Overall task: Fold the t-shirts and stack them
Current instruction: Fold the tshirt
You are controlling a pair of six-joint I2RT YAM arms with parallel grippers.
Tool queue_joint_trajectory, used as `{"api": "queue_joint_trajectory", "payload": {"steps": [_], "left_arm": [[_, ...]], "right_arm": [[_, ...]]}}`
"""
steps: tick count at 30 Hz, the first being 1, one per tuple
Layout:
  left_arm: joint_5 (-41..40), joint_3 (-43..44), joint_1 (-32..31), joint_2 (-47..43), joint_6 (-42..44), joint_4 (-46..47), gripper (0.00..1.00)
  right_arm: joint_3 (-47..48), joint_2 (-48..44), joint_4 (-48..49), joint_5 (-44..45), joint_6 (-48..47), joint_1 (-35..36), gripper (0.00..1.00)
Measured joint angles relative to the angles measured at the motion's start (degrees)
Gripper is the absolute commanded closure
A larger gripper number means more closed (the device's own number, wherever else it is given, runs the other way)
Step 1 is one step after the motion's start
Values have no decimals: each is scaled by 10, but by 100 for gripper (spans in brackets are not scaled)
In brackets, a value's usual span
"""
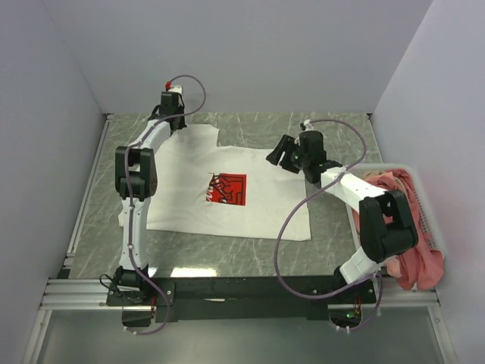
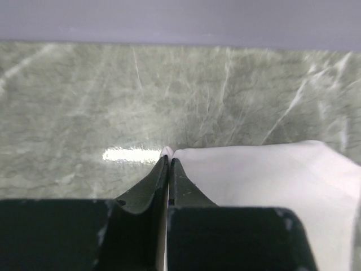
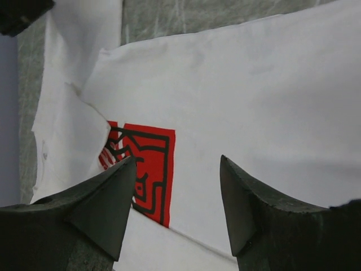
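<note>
A white t-shirt (image 1: pixel 227 197) with a red rectangular print (image 1: pixel 229 189) lies spread on the green marbled table, its left part folded over the print's edge. My left gripper (image 1: pixel 173 121) is at the shirt's far left corner, shut on the white cloth (image 2: pixel 259 175), with a bit of cloth showing past the fingertips (image 2: pixel 168 158). My right gripper (image 1: pixel 276 155) hovers open and empty over the shirt's far right edge; in the right wrist view it (image 3: pixel 177 164) frames the print (image 3: pixel 144 169). Salmon-pink shirts (image 1: pixel 405 227) lie heaped at the right.
A white plastic basket (image 1: pixel 432 220) holding the pink shirts stands at the table's right edge, against the right arm. Grey walls close in the back and both sides. The table (image 1: pixel 333 129) shows bare green surface behind and in front of the white shirt.
</note>
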Motion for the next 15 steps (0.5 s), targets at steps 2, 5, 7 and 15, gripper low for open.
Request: {"api": "queue_joint_trajectory", "payload": {"steps": [2,5,7,15], "left_arm": [[5,-11,3,-17,-5,9,97],[24,-14,12,-39,-16,17,99],[35,-14,19,-48,-23,24,100],[76,-37,31,-58,-40,47,100]], "right_arm": [[21,18,-18,16,0,-5,33],[59,52,-56,46,-1,-18,33],[78,73,-79,62,-2,-29,33],[161,167,-160,97,-7,-89,35]]}}
